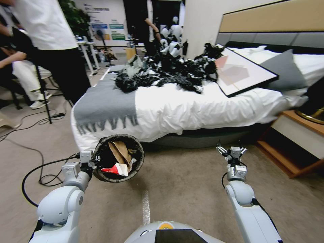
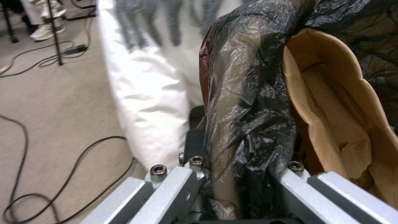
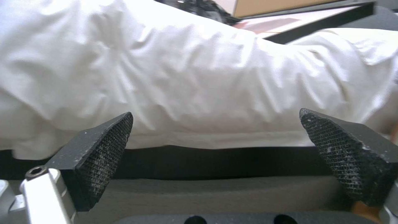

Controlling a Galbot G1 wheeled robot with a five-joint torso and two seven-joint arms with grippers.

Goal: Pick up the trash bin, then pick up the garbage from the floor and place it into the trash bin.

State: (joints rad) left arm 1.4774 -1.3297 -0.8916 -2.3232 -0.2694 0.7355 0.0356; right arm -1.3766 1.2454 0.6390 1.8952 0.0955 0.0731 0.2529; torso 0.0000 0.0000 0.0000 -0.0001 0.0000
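My left gripper (image 1: 95,161) is shut on the left rim of the trash bin (image 1: 135,168), which hangs tilted above the carpet with its mouth facing me. Its black liner (image 2: 248,102) is pinched between the left fingers. Inside the bin lies garbage: a brown paper bag (image 1: 120,152) and a red-and-white wrapper (image 1: 116,169); the brown bag (image 2: 331,109) is also close up in the left wrist view. My right gripper (image 1: 231,149) is held up over the floor to the right, open and empty, its pads (image 3: 104,155) wide apart and facing the bed's side.
A bed (image 1: 189,104) with white bedding, a grey throw (image 1: 104,104), a heap of black bags (image 1: 168,71) and a framed picture (image 1: 241,72) stands straight ahead. A wooden nightstand (image 1: 297,141) is at the right. Cables (image 1: 37,172) trail on the carpet at the left, where people stand.
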